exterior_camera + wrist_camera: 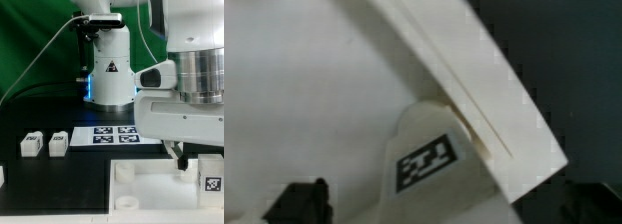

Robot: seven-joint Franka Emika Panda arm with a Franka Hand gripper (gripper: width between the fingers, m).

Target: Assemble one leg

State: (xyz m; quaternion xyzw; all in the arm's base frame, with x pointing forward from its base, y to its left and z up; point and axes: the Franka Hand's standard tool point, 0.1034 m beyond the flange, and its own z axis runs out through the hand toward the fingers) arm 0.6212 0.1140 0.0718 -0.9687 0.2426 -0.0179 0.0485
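While the white robot arm is hanging low over the black table (60, 190), its two-finger gripper (182, 160) is sitting just beside a small white oblong plastic leg with a black-and-white tag (211, 176), which is standing on the large white tray-like piece (150, 195). The fingers are open and are not gripping the leg. Two more small white tagged blocks (45, 144) are lying near the flat white marker board (112, 134).
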